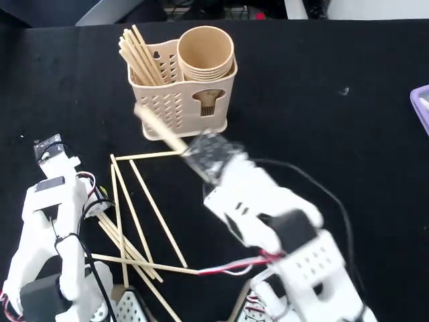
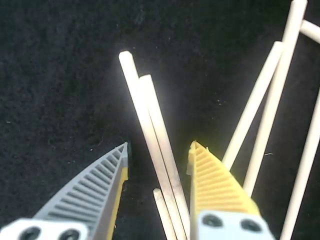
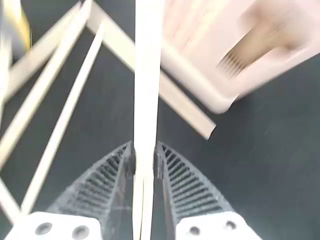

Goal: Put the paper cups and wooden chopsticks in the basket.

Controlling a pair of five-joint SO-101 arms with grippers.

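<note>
Closest in, the right hand (image 3: 145, 155) has its dark ribbed fingers (image 3: 107, 185) pressed together on a wooden chopstick (image 3: 147, 75). The stick runs straight out from between them toward the basket (image 3: 240, 45). Whether a second stick lies in the same grip cannot be told. In the high view this right hand (image 1: 201, 157) sits just in front of the basket (image 1: 181, 107), and the far end of the held chopstick (image 1: 161, 131) shows against the basket's perforated front wall.

The left hand (image 2: 158, 146) is partly open, one grey finger (image 2: 100, 185) and one yellow finger (image 2: 215, 185) standing apart. A pair of chopsticks (image 2: 150, 130) lies on the cloth in the gap, close to the yellow finger, not clamped. More sticks (image 2: 270, 100) lie just beyond that finger.

The beige basket has two compartments. A nested stack of paper cups (image 1: 206, 50) stands upright in one, and a bundle of chopsticks (image 1: 139, 54) leans in the other. Loose chopsticks (image 1: 134, 215) lie crossed and scattered on the bench between the two arms, in front of the basket.

The bench (image 1: 335, 134) is covered in black cloth with pale specks of lint. The corner of a lilac container (image 1: 421, 104) shows at its far right edge. Behind the bench, dark cables and a white panel (image 1: 375, 8) run along the back.
</note>
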